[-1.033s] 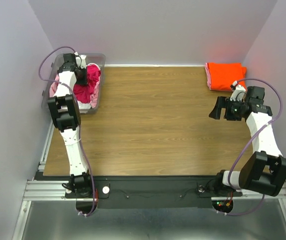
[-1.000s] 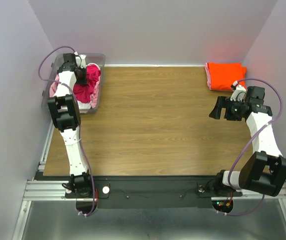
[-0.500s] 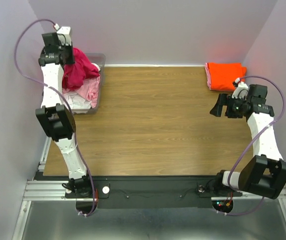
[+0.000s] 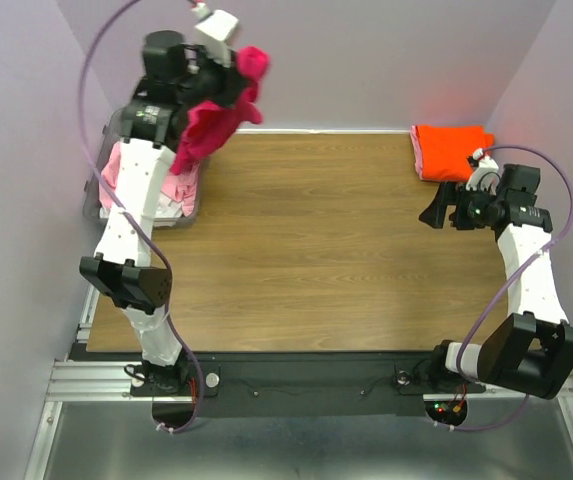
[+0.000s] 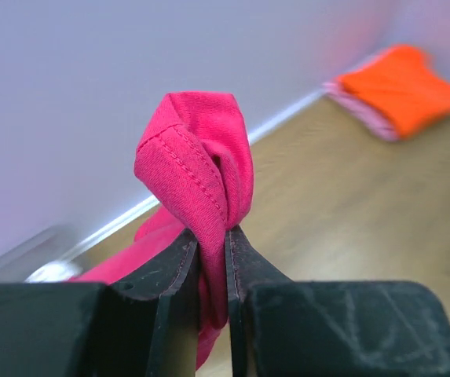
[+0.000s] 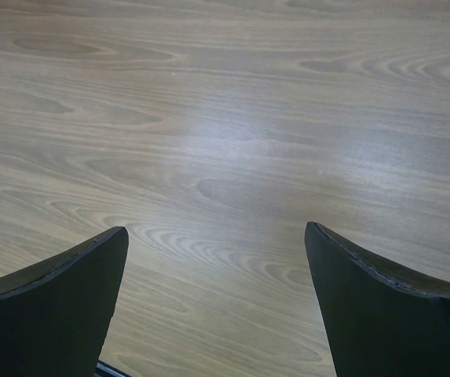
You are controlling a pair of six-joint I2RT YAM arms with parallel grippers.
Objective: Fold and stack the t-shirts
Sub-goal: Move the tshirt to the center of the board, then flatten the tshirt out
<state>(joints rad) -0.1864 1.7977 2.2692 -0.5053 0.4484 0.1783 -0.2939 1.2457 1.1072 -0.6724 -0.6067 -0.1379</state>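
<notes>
Presently your left gripper is pinched hard on a bunched fold of the magenta t-shirt, its jaws nearly meeting with only the cloth between them. From the overhead camera, that gripper is raised high above the clear plastic bin, over the bin's far corner on its table side. The shirt hangs down from it toward the bin's rim. You cannot tell whether its lowest end touches anything inside. Inside the bin lie a pale pink t-shirt and some white cloth, crumpled together. Your right gripper is spread wide with nothing between its jaws, only the bare wood of the table beneath. It hovers at the opposite side of the table from the bin, well apart from it. The orange t-shirt lies folded flat in the back corner directly across from the bin, just beyond that right gripper.
</notes>
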